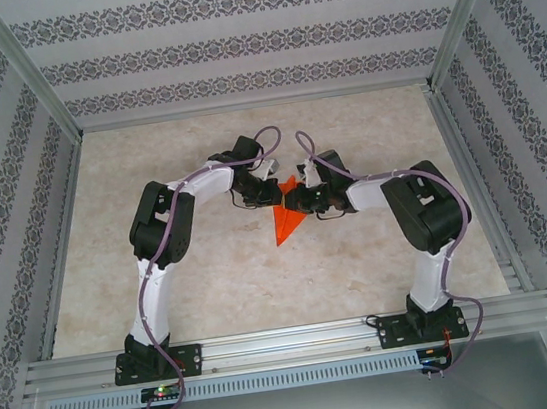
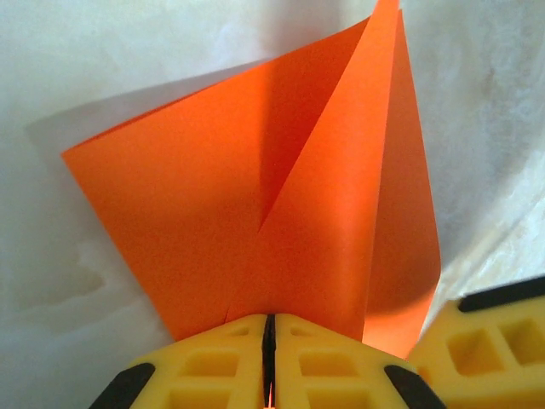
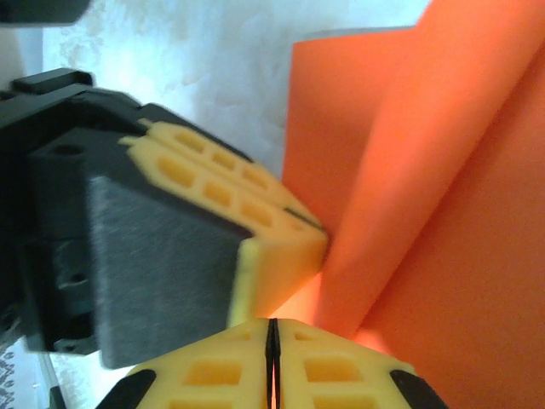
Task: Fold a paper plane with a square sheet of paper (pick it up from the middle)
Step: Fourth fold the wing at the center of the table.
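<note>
Left wrist: left gripper [image 2: 269,328] clenched on smooth, creased orange paper plane [image 2: 247,213]; right gripper [image 3: 272,334] likewise pinching it.

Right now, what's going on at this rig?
Both arms are mid-fold near the middle of the table. The left gripper and right gripper are each shut on the orange-red paper, close beside each other. The paper shows diagonal folds and a pointed tip, but it is not yet a finished plane.
</note>
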Robot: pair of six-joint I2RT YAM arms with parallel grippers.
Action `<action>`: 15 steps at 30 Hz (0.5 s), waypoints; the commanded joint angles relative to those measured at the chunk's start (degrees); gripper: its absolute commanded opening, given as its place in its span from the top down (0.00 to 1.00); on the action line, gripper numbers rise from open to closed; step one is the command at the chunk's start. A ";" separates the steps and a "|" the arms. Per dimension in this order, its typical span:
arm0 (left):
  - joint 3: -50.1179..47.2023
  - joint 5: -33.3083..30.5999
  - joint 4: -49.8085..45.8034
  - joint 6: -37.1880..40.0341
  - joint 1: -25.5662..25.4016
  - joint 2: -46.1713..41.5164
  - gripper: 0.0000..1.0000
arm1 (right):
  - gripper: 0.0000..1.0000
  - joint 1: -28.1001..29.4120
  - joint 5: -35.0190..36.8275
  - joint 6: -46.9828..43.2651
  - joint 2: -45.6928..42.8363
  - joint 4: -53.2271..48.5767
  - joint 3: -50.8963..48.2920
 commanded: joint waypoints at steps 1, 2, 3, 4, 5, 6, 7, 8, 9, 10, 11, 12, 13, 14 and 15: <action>-2.40 -5.40 -1.16 2.00 -0.07 1.92 0.89 | 0.90 -0.91 -0.40 -1.20 2.12 -0.91 2.46; -2.49 -5.36 -1.14 1.97 -0.03 1.97 0.89 | 0.90 -1.08 -0.49 -1.28 2.58 -1.04 2.72; -2.56 -5.41 -1.14 1.96 0.00 1.93 0.89 | 0.90 -1.28 -0.05 -1.76 3.05 -1.94 3.31; -2.58 -5.49 -1.13 1.92 -0.06 1.92 0.89 | 0.90 -1.34 0.76 -2.68 3.44 -3.50 4.00; -2.64 -5.74 -1.13 2.06 0.09 1.88 0.89 | 0.90 -1.37 1.61 -3.33 3.63 -5.05 4.42; -2.71 -5.90 -1.14 2.14 0.11 1.85 0.89 | 0.91 -1.36 2.16 -3.80 3.64 -5.97 4.64; -2.76 -6.23 -1.13 2.19 0.11 1.99 0.89 | 0.91 -1.29 3.30 -4.54 3.73 -7.84 5.17; -2.76 -6.35 -1.13 2.28 0.08 2.03 0.89 | 0.91 -1.30 4.05 -5.03 3.92 -9.20 5.50; -2.75 -6.22 -1.13 2.30 0.11 2.13 0.89 | 0.91 -1.35 4.43 -5.45 4.16 -10.37 5.81; -2.65 -6.20 -1.14 2.35 0.19 2.25 0.89 | 0.91 -1.32 4.37 -5.44 4.12 -10.31 5.69; -2.66 -6.39 -1.09 2.38 0.19 2.28 0.89 | 0.91 -1.34 4.15 -5.31 3.93 -10.04 5.49; -2.66 -6.62 -1.22 2.45 0.18 2.30 0.89 | 0.91 -1.37 3.77 -4.99 3.46 -9.40 5.25; -2.60 -6.65 -1.29 2.64 0.19 2.43 0.89 | 0.91 -1.52 3.33 -4.55 2.89 -8.54 4.93; -2.63 -6.58 -1.27 2.60 0.23 2.51 0.89 | 0.91 -1.59 2.76 -3.72 2.19 -7.30 4.69; -2.59 -6.56 -1.16 2.63 0.24 2.53 0.89 | 0.91 -1.74 2.37 -3.25 1.71 -6.47 4.51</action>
